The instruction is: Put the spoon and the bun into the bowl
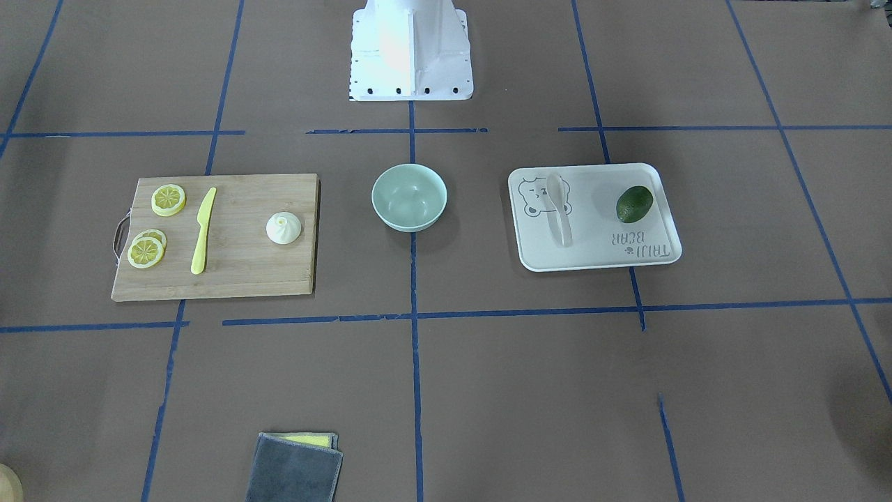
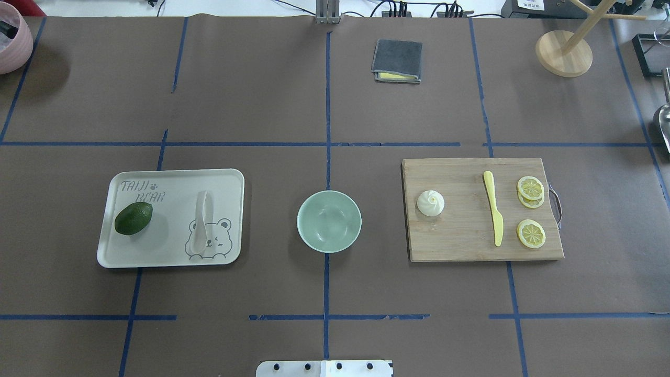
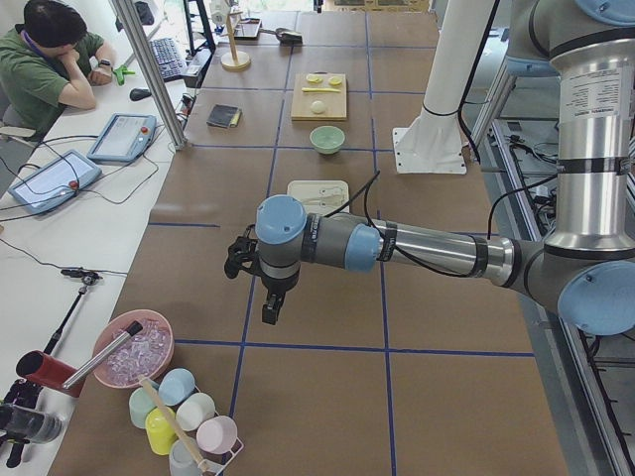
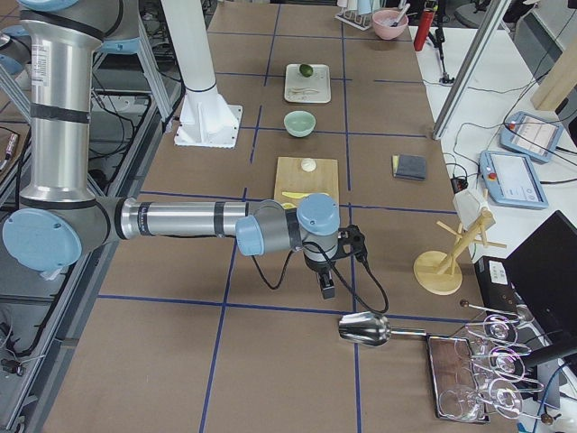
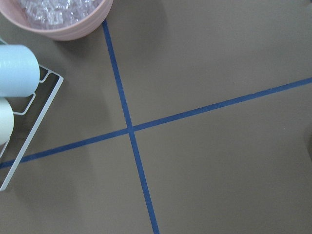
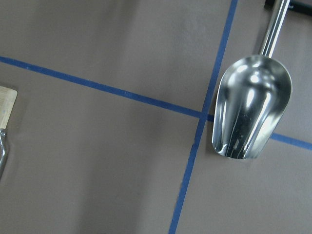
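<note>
The pale spoon (image 2: 201,220) lies on the white bear tray (image 2: 167,251), left of the mint-green bowl (image 2: 329,220). The white pleated bun (image 2: 430,203) sits on the wooden cutting board (image 2: 460,241), right of the bowl. The bowl is empty. In the front-facing view the spoon (image 1: 559,209), bowl (image 1: 409,196) and bun (image 1: 283,228) show mirrored. My left gripper (image 3: 266,309) hangs far from the tray, toward the table's left end. My right gripper (image 4: 326,287) hangs beyond the board, toward the right end. I cannot tell whether either is open or shut.
An avocado (image 2: 133,218) lies on the tray. A yellow knife (image 2: 493,214) and lemon slices (image 2: 531,233) lie on the board. A grey cloth (image 2: 397,61) and a wooden stand (image 2: 564,52) are at the far side. A metal scoop (image 6: 251,107) and a pink bowl (image 5: 58,17) sit at the ends.
</note>
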`<state>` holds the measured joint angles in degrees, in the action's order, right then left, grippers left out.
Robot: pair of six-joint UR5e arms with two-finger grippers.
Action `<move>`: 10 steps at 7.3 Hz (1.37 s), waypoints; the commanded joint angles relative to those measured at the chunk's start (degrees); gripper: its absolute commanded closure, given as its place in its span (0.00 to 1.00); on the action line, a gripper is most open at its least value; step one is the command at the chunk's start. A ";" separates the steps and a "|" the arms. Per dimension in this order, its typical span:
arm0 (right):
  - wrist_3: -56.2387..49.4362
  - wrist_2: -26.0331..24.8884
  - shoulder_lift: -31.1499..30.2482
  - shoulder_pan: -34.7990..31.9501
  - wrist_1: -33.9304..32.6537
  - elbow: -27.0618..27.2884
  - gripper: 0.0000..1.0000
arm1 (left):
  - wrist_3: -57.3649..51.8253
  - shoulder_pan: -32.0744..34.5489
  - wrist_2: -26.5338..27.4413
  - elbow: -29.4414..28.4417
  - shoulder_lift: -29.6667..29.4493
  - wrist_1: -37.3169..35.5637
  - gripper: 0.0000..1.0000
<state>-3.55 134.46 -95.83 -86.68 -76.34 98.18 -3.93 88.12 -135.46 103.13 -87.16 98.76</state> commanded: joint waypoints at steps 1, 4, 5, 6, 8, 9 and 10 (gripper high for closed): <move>0.82 -1.83 2.21 0.10 7.51 -0.62 0.00 | 0.15 -0.14 0.02 -0.74 -2.57 8.27 0.00; 16.32 0.89 6.52 1.85 7.70 -1.51 0.00 | 8.94 -1.01 -0.77 0.13 -5.73 20.58 0.00; 16.12 0.89 6.45 1.86 7.78 -1.42 0.00 | 22.95 -3.89 -1.03 0.75 -6.61 24.08 0.00; 16.38 0.89 6.53 1.86 7.79 -0.98 0.00 | 30.48 -8.36 -0.34 0.85 -7.75 25.77 0.00; 16.82 0.89 5.75 1.86 13.20 -1.93 0.00 | 34.76 -20.72 12.06 6.16 -9.35 25.53 0.00; 16.91 0.98 5.66 1.86 13.50 -2.12 0.00 | 43.57 -26.80 13.80 6.99 -9.44 25.43 0.00; 16.91 0.98 5.74 1.86 13.50 -2.20 0.00 | 50.96 -32.78 20.43 7.00 -9.44 25.17 0.00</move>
<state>13.28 135.42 -90.04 -84.82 -63.46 96.20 38.22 62.91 -121.75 109.30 -96.49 124.15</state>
